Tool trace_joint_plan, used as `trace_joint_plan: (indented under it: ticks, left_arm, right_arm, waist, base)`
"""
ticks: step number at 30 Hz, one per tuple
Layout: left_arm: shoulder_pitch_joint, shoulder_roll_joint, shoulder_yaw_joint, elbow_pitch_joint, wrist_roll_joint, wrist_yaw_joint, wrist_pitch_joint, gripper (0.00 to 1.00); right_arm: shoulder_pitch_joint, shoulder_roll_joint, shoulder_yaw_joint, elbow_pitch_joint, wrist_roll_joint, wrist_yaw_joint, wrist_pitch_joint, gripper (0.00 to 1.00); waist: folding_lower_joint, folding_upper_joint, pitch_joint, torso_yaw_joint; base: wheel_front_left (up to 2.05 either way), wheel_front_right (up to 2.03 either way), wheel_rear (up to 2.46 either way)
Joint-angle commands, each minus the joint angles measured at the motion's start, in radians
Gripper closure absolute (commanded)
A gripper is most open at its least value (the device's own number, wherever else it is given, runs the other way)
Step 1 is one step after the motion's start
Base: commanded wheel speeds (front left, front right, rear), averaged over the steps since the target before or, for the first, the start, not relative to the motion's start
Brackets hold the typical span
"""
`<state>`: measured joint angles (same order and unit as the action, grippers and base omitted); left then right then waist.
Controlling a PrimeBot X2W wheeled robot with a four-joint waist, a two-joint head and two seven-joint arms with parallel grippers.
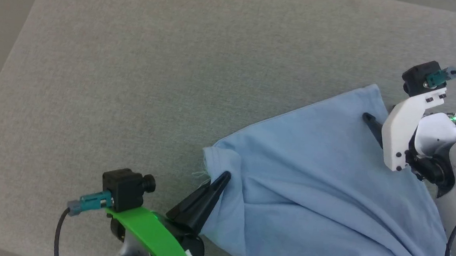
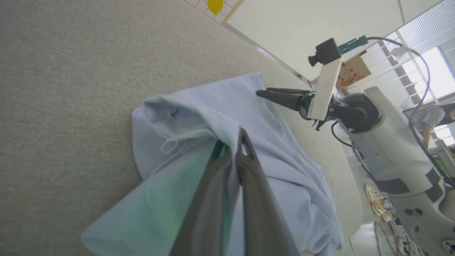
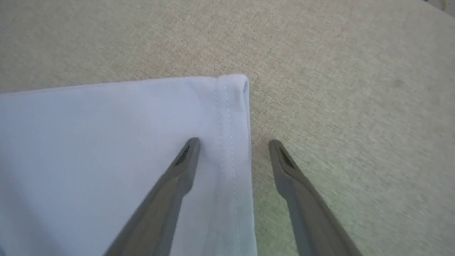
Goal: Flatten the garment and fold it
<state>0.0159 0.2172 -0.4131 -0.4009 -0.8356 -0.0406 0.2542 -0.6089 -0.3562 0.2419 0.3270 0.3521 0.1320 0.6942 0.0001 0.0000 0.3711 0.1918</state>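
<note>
The light blue knit garment (image 1: 321, 184) lies bunched on the near right part of a grey cloth-covered surface (image 1: 134, 76) with rounded corners. Deep folds run across its near half, while the far part spreads smoother toward one squared corner. That corner lies flat on the surface, and in the right wrist view its hem shows two rows of stitching. At the garment's left edge the fabric is drawn up into a small peak, with a few loose pale threads hanging just beside it.

The left gripper (image 1: 225, 176) has its two dark fingers pressed together on that peak, pinching a fold of the fabric between them. In the left wrist view the cloth wraps over and between the fingertips.

The right gripper (image 3: 234, 143) has its fingers spread wide across the hemmed edge near the flat corner. One finger is over the blue fabric and the other over the bare grey surface; it grips nothing. Whether the tips touch down cannot be told.

A green bracket (image 1: 150, 232) carries the left wrist's black camera, and a white bracket (image 1: 403, 125) carries the right one.
</note>
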Motion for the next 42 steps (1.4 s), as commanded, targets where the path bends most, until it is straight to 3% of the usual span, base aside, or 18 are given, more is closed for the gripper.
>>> trace_joint_plan:
  ticks: [1, 2, 3, 5, 12, 20, 29, 36, 42]
  left_arm:
    - [-0.025, -0.008, -0.003, 0.006, 0.008, -0.009, -0.007, 1.00]
    - [-0.029, -0.010, -0.004, 0.010, 0.008, -0.011, -0.010, 1.00]
    - [-0.032, -0.012, -0.005, 0.015, 0.008, -0.013, -0.013, 1.00]
    - [-0.037, -0.014, -0.004, 0.023, 0.007, -0.016, -0.018, 1.00]
    - [-0.042, -0.017, 0.009, 0.045, -0.005, -0.021, -0.037, 1.00]
    - [-0.051, -0.003, 0.068, 0.059, -0.012, -0.023, -0.081, 1.00]
    - [-0.163, 0.001, 0.228, 0.085, 0.092, 0.046, -0.245, 1.00]
    - [-0.377, 0.031, 0.251, 0.148, 0.146, 0.072, -0.214, 1.00]
    - [-0.566, 0.053, 0.278, 0.273, 0.152, 0.135, -0.116, 1.00]
  right_arm:
    - [-0.017, -0.008, 0.012, 0.019, -0.002, -0.001, -0.007, 0.00]
    - [-0.020, -0.011, 0.020, 0.030, 0.001, -0.001, -0.007, 0.07]
    - [-0.024, -0.015, 0.031, 0.042, 0.007, -0.001, -0.005, 0.53]
    - [-0.032, -0.022, 0.049, 0.058, 0.017, -0.001, 0.000, 1.00]
    - [-0.056, -0.032, 0.073, 0.075, 0.049, -0.001, -0.049, 1.00]
    - [-0.021, -0.009, 0.022, 0.054, 0.124, -0.001, -0.219, 1.00]
    - [0.051, 0.029, -0.092, -0.023, 0.140, -0.001, -0.404, 1.00]
    - [0.035, 0.074, -0.138, -0.120, 0.123, -0.001, -0.383, 1.00]
    - [-0.037, 0.081, -0.144, -0.185, 0.094, -0.001, -0.305, 1.00]
  waist:
    - [-0.0001, 0.0000, 0.052, 0.050]
    - [-0.0001, 0.0000, 0.056, 0.054]
    - [-0.0001, 0.0000, 0.061, 0.057]
    - [-0.0001, 0.0000, 0.065, 0.058]
    - [-0.0001, 0.0000, 0.052, 0.033]
    - [-0.0001, 0.0000, -0.057, -0.032]
    - [-0.0001, 0.0000, -0.254, -0.134]
    - [-0.0001, 0.0000, -0.354, -0.190]
    - [-0.0001, 0.0000, -0.393, -0.230]
  base:
    - [0.00, 0.00, 0.00]
    - [0.00, 0.00, 0.00]
    - [0.00, 0.00, 0.00]
    - [0.00, 0.00, 0.00]
    - [0.00, 0.00, 0.00]
    - [0.00, 0.00, 0.00]
    - [0.00, 0.00, 0.00]
    - [0.00, 0.00, 0.00]
    - [0.00, 0.00, 0.00]
